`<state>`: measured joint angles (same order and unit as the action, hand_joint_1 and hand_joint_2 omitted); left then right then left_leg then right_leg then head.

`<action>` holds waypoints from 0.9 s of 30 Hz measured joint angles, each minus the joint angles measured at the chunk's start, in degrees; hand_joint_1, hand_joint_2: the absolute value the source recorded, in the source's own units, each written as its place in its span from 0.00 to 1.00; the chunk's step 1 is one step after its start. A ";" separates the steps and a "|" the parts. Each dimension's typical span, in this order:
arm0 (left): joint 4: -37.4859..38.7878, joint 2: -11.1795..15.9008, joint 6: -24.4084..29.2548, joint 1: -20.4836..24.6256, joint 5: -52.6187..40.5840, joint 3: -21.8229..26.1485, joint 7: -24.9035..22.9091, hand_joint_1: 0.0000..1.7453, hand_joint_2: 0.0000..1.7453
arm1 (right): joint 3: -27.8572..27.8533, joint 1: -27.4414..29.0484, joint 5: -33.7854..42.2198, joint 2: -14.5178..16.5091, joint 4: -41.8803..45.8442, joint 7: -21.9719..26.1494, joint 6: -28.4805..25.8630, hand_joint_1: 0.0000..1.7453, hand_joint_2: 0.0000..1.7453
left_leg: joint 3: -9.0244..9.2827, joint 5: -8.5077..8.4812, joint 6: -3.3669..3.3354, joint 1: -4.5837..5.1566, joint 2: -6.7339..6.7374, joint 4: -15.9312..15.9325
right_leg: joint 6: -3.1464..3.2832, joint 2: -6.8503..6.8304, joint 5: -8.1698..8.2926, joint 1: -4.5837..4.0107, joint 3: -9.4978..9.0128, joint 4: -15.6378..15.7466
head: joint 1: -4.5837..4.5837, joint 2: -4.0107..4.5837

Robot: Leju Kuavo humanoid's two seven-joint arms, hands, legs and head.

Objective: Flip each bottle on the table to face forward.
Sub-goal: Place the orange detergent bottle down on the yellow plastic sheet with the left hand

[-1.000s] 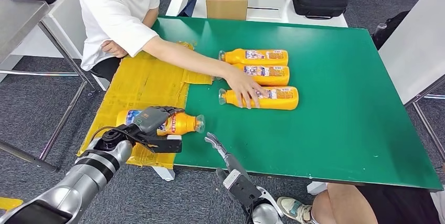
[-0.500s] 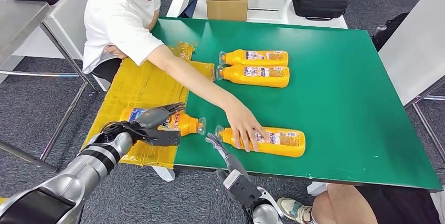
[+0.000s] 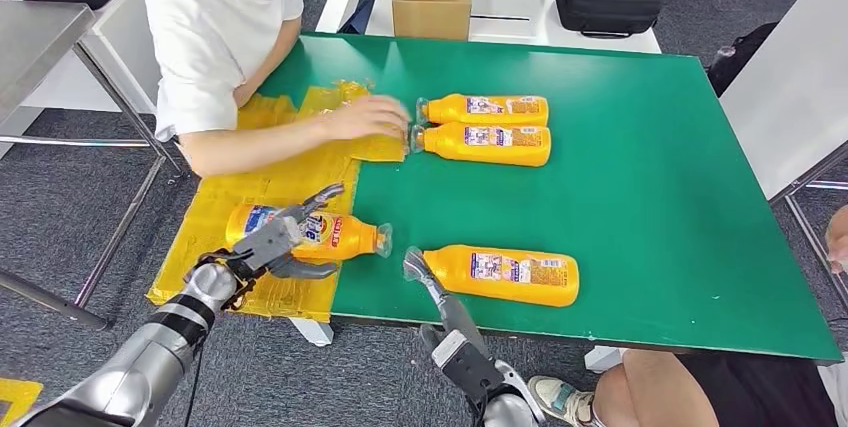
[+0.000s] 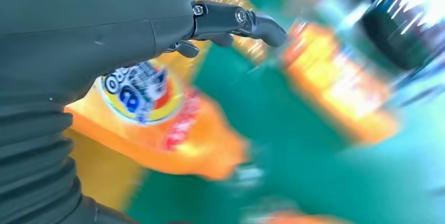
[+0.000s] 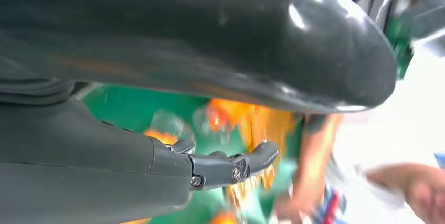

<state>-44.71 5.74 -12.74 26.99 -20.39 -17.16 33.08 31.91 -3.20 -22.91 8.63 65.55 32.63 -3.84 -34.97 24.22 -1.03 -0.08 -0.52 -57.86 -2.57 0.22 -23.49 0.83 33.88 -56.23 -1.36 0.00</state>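
Head view: four orange bottles lie on their sides on the green table [image 3: 650,147]. Two sit touching at the far middle [image 3: 485,109] [image 3: 482,144], a third [image 3: 495,274] near the front edge, and a fourth, blue-labelled bottle [image 3: 330,234] rests partly on the yellow sheet [image 3: 270,162]. The left hand [image 3: 280,245] hovers over that fourth bottle, fingers spread, gripping nothing. The right hand [image 3: 425,277] reaches with extended fingers beside the third bottle's cap, empty. A person's hand [image 3: 368,117] rests by the far bottles
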 joint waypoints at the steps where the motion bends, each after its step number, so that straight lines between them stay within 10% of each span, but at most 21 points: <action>1: -3.60 -0.92 0.03 -2.02 5.61 2.08 -1.25 0.00 1.00 | -0.15 0.59 -2.71 -0.20 0.97 -0.08 -3.63 0.00 0.75 | -0.05 0.00 0.00 0.00 -0.02 0.00 | 0.00 0.00 0.00 0.01 0.05 0.00 | 0.00 0.01; 2: -7.59 -2.14 0.92 -4.08 11.39 4.38 -3.16 0.00 1.00 | -0.35 1.16 -6.22 -0.54 2.18 -0.84 -7.75 0.00 1.00 | -0.11 0.00 0.00 0.01 -0.04 -0.01 | 0.00 0.00 0.00 0.01 0.08 0.01 | 0.00 0.01; 8: -29.54 -8.99 13.90 -15.15 30.30 15.58 -7.44 0.00 1.00 | -3.55 2.78 -25.50 -5.58 7.61 -10.10 -21.91 0.00 1.00 | -0.20 0.08 -0.05 0.07 0.05 -0.01 | -0.02 0.11 0.00 0.08 0.12 0.12 | 0.01 0.00; 16: -45.40 -13.03 22.47 -25.84 27.04 19.88 -3.52 0.00 1.00 | -12.55 2.46 -31.05 -11.85 9.88 -15.13 -19.52 0.00 1.00 | -0.25 0.08 -0.07 0.10 -0.05 0.00 | -0.07 0.08 0.01 0.11 0.11 0.13 | 0.00 0.01; 27: -52.14 -13.97 23.02 -29.30 24.27 19.06 -3.33 0.00 1.00 | -17.94 -1.63 -29.29 -14.46 6.11 -18.00 -13.16 0.00 1.00 | -0.23 0.03 -0.11 0.09 -0.07 0.00 | -0.13 0.08 0.07 0.10 0.10 0.12 | -0.02 0.01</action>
<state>-96.84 -8.23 10.27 -2.30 3.89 1.90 29.75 13.97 -4.83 -52.20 -5.82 71.66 14.63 -17.00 -35.21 24.24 -1.13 0.01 -0.59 -57.86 -2.70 0.30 -23.42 0.93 33.98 -56.12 -1.38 0.01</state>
